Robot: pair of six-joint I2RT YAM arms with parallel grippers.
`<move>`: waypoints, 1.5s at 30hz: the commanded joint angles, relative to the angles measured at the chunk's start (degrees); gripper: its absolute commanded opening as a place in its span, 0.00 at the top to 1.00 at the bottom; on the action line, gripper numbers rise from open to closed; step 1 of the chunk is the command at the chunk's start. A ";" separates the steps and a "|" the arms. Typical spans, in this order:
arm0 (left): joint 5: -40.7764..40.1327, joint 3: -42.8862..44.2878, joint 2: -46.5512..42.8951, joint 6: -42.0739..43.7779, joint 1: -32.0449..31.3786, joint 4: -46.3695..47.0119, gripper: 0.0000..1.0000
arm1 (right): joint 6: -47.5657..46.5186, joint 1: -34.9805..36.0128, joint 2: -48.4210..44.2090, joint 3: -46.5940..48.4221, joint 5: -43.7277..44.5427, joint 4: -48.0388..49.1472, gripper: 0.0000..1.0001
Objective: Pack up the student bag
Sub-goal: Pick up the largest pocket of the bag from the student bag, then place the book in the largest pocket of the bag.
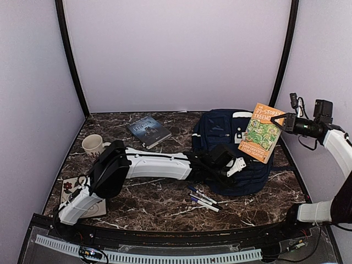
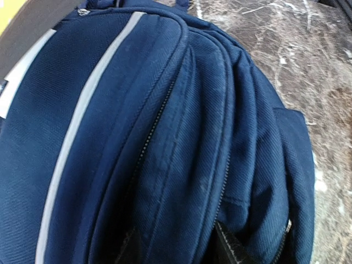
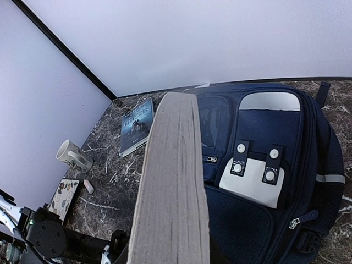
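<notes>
My right claw (image 1: 278,122) holds the orange book (image 1: 263,135) above the student bag (image 1: 219,131). My left claw is partly open; I cannot tell whether it is moving. Packing seems barely begun.

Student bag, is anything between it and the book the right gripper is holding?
Nothing visible: the book hangs tilted in the right gripper over the student bag's far right side. The left gripper is at its near edge; no open compartment shows.

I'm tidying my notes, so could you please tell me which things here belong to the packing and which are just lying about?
In the job: bag; orange book, held above it by the right claw; left claw, at the bag.
Lying about for now: dark book; mug; pens; patterned pad.
</notes>
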 commanded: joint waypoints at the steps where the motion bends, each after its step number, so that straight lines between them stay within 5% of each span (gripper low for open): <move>1: -7.58 2.81 2.78 3.19 -0.35 1.82 0.55 | 1.18 -0.23 -0.87 0.00 -2.39 5.19 1.00; 7: -11.62 3.73 2.95 4.40 -0.87 3.51 0.76 | -1.11 -0.23 0.31 2.78 -2.87 1.08 1.00; 12: -14.64 3.22 -0.79 3.98 -0.85 7.75 1.00 | -10.29 -0.23 3.35 19.43 1.92 -15.65 1.00; 15: -16.52 3.20 -3.35 3.15 -0.73 10.85 1.00 | -10.05 -1.29 5.99 28.61 6.70 -22.12 1.00; 21: -13.01 3.51 -8.48 -8.24 3.01 15.55 1.00 | -7.12 -2.47 9.99 32.84 -10.50 -30.91 1.00; 27: -2.24 3.63 -9.74 -21.39 9.15 19.79 1.00 | 2.95 -2.37 4.77 24.69 -14.42 -21.20 1.00; 45: 1.08 6.53 -7.72 -22.93 12.60 26.31 1.00 | -3.78 7.67 3.04 7.48 -13.14 -34.27 1.00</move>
